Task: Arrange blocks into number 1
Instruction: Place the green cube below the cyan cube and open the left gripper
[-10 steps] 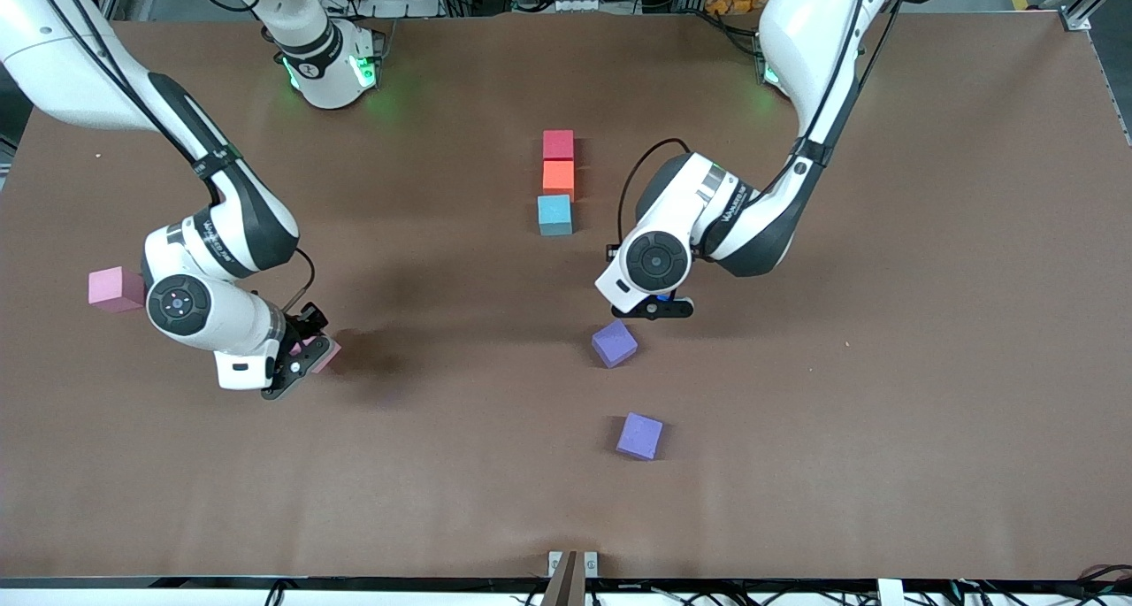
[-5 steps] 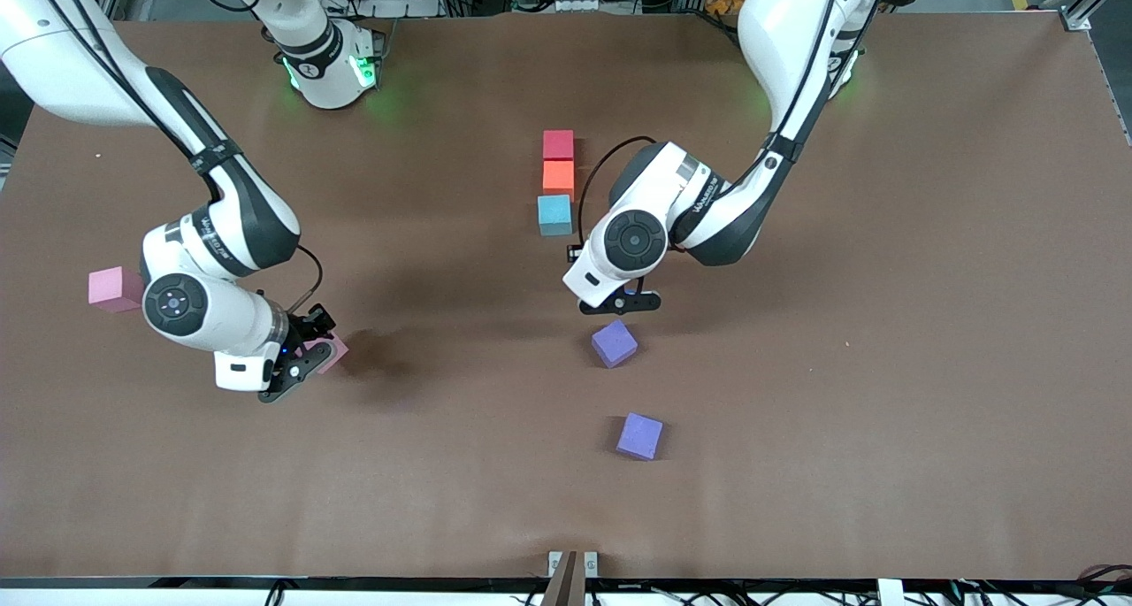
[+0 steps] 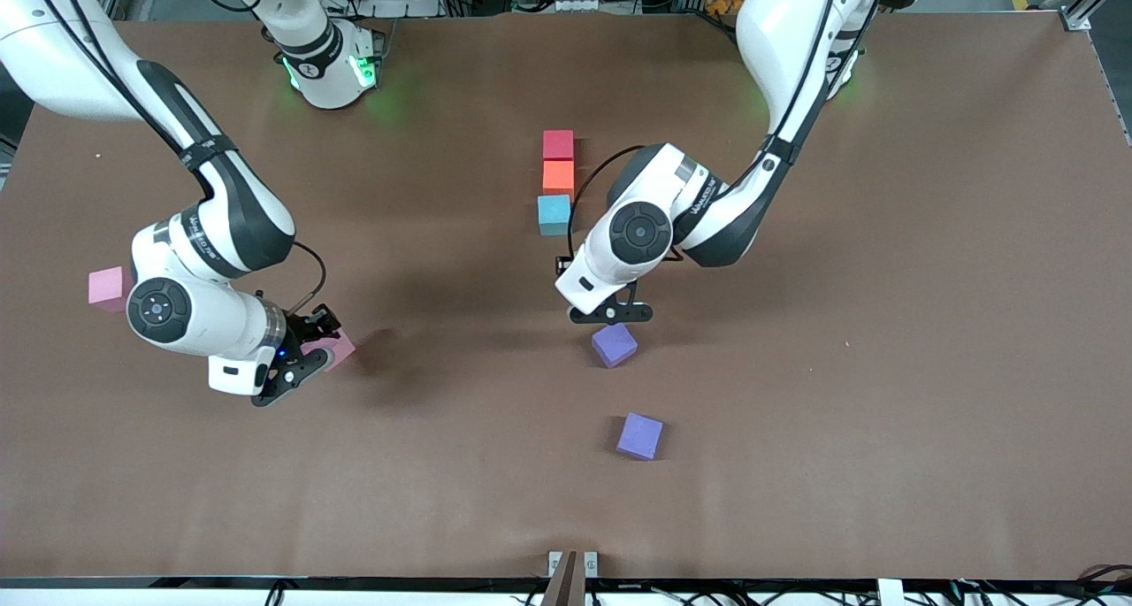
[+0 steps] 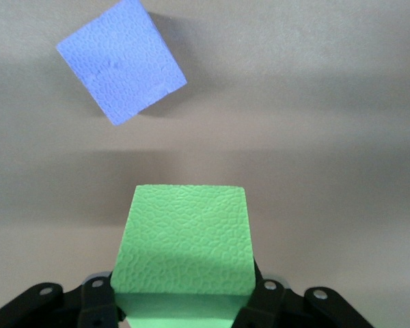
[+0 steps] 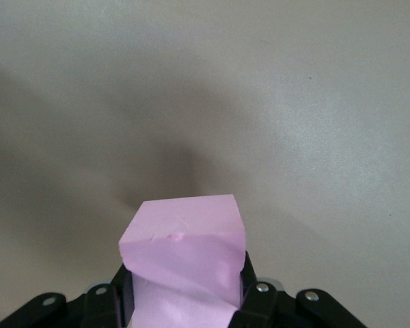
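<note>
Left gripper [image 4: 183,311] clamps the green block [image 4: 184,246] in the air, over the table [image 3: 884,323] between the light blue block [image 3: 554,214] and a purple block [image 3: 614,344]. Right gripper [image 5: 184,304] grips a pink block [image 5: 184,263] at its end; red [image 3: 558,144], orange [image 3: 558,178], light blue form a column.

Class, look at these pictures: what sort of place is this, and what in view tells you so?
Probably a robotics lab or test bench. Two white arms are mounted at a brown-covered table, the left gripper and right gripper carry foam blocks, and cables and metal framing run along the table's edges.
</note>
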Available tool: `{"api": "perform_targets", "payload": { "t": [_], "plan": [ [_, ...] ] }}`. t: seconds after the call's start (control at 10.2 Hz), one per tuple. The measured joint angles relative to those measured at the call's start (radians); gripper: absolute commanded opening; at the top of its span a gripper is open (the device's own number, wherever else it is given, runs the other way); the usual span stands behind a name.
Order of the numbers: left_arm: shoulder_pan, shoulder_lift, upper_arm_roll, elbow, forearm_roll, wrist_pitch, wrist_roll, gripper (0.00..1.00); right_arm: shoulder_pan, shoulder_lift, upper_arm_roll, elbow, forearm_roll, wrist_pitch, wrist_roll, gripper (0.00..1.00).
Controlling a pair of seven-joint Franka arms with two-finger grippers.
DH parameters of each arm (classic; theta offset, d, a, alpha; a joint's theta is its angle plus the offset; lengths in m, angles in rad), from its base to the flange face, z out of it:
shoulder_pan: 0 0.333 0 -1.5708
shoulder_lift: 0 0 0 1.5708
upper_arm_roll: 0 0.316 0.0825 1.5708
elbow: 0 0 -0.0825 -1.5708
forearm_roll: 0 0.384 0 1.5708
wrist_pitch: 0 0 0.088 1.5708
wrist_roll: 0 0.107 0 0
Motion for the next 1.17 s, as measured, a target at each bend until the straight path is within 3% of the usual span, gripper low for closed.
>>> {"api": "perform_targets", "payload": {
  "t": [0.49,1.17],
  "plan": [
    [-0.126,0.088,0.0,0.0,0.0,0.071,-0.06,0.59,-0.001,0.001,-0.001,0.0,0.0,-0.002,0.002,0.0],
    [-0.169,0.125,0.002,-0.002,0.0,0.07,-0.116,0.62,-0.001,0.001,-0.002,0.0,0.001,-0.003,0.002,0.0]
  ]
}}
